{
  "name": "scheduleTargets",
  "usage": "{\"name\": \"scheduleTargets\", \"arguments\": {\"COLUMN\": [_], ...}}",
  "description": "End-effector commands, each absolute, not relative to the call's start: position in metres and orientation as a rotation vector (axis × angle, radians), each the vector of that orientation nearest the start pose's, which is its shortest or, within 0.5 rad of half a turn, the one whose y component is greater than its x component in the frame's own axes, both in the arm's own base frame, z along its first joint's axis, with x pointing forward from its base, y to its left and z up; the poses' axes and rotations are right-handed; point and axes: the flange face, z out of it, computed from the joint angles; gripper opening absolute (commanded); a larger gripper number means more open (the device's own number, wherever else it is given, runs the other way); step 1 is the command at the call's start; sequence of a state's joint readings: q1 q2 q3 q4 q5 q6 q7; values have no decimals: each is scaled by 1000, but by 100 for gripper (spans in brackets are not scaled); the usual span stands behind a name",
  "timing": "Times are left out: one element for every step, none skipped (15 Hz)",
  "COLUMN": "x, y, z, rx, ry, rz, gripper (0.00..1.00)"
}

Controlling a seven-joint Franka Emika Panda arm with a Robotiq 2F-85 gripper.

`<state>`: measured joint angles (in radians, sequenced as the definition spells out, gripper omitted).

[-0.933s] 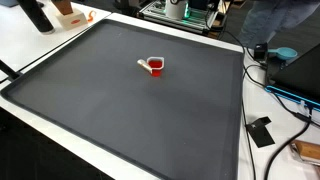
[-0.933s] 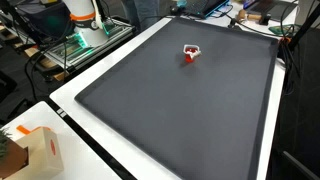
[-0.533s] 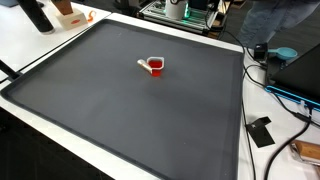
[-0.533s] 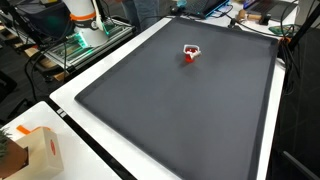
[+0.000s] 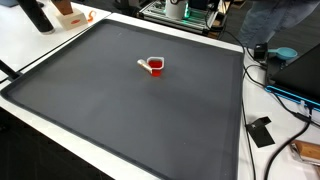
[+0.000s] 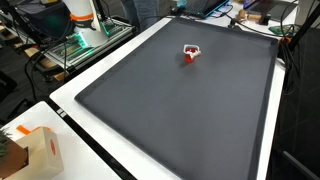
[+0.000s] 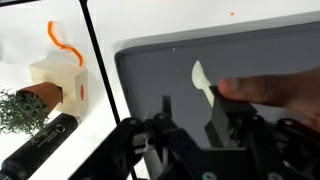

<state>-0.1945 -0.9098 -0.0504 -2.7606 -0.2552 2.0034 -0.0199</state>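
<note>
A small red cup (image 5: 156, 67) stands on the dark mat (image 5: 120, 110) with a white spoon (image 5: 144, 65) beside it; it also shows in the other exterior view as the cup (image 6: 190, 53). My gripper is outside both exterior views. In the wrist view my gripper (image 7: 193, 114) comes in from the bottom, its jaws apart with nothing between them. Beyond its fingers (image 7: 219, 118) lies the white spoon (image 7: 203, 82) next to a person's blurred finger.
A cardboard box with an orange strip beside it stands on the white table off the mat's corner, next to a small plant (image 7: 20, 110) and a black cylinder (image 7: 40, 146). Cables and equipment (image 5: 285, 75) crowd one side of the mat. The robot's base (image 6: 82, 15) stands beyond the middle of one side of the mat.
</note>
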Motion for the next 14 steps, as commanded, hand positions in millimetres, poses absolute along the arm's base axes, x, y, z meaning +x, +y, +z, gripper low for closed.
{"name": "scheduleTargets", "arguments": {"x": [288, 288, 288, 289, 289, 289, 290, 290, 290, 290, 291, 288, 289, 289], "y": [-88, -87, -87, -86, -86, -86, -86, -85, -85, -85, -84, -84, -83, -83], "z": [472, 472, 472, 472, 472, 473, 473, 473, 472, 472, 472, 475, 474, 474], "rx": [-3337, -3337, -3338, -3337, -3336, -3336, -3337, -3337, -3338, -3341, -3344, -3344, -3344, -3344], "ry": [171, 166, 160, 157, 152, 148, 144, 140, 139, 134, 128, 163, 160, 158], "rz": [-208, -208, -208, -208, -211, -212, -213, -210, -209, -206, -201, -209, -207, -207], "gripper": [24, 17, 8, 2, 0, 0, 3, 3, 3, 3, 3, 12, 12, 12]}}
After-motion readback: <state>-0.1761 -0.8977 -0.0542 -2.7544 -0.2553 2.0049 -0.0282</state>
